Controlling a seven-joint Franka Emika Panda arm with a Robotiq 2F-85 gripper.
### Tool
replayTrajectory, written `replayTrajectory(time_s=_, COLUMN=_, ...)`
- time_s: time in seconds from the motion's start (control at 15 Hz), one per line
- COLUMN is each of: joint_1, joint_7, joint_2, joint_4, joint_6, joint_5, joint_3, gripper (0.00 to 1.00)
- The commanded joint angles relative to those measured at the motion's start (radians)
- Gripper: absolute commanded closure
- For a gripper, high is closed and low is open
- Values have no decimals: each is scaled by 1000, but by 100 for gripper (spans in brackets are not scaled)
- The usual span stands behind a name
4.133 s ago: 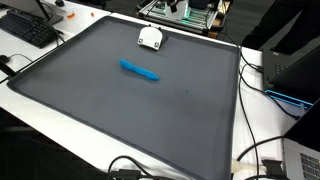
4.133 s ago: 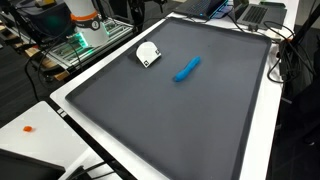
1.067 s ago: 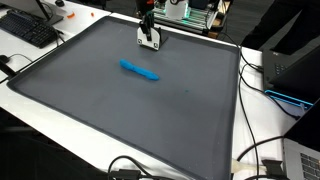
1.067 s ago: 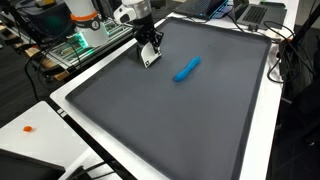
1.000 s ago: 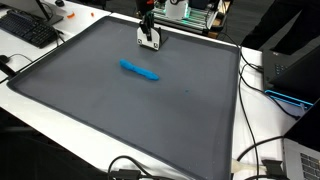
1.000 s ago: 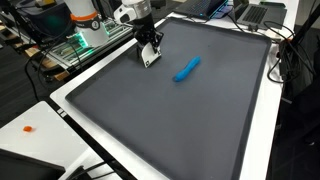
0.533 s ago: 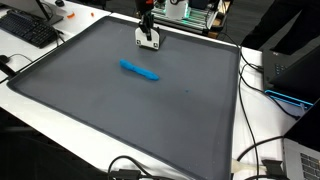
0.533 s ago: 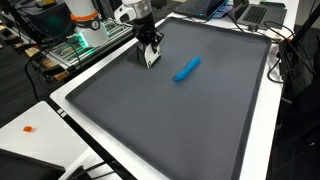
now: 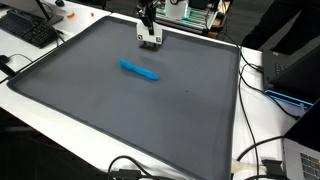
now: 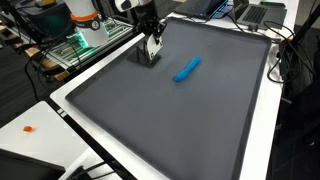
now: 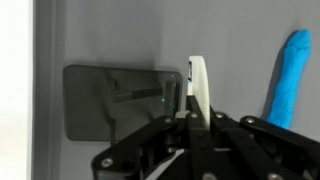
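My gripper hangs over the far end of a dark grey mat, shut on a small white flat object. In an exterior view the white object dangles from the gripper just above the mat. The wrist view shows the white object edge-on, as a thin white plate pinched between the jaws of the gripper, with a black stand on the mat to the left. A blue elongated object lies flat on the mat, apart from the gripper.
The mat lies on a white table. A keyboard sits at one corner, cables trail along one side, and green-lit equipment stands behind the arm. A laptop and a small orange item lie off the mat.
The jaws have closed on the white object and the gripper has come down, so the object now hangs on edge above the mat. The blue object has not moved.
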Motion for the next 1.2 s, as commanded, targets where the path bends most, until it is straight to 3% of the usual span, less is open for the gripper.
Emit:
replayTrajectory(time_s=0.0, joint_1=27, joint_7=-65, joint_2=-93, joint_4=57, joint_6=-198, joint_5=-9, joint_3=1, gripper=99)
replayTrajectory(time_s=0.27, joint_1=36, joint_7=-135, joint_2=-85, joint_4=196, joint_6=-386, joint_5=-105, joint_3=24, gripper=99)
replayTrajectory(time_s=0.53, joint_1=55, joint_7=-266, joint_2=-20, joint_4=344, joint_6=-545, joint_5=-124, joint_3=38, gripper=99)
replayTrajectory(time_s=1.13, joint_1=92, joint_7=-513, joint_2=218, joint_4=656, joint_6=-728, joint_5=-314, joint_3=72, gripper=99)
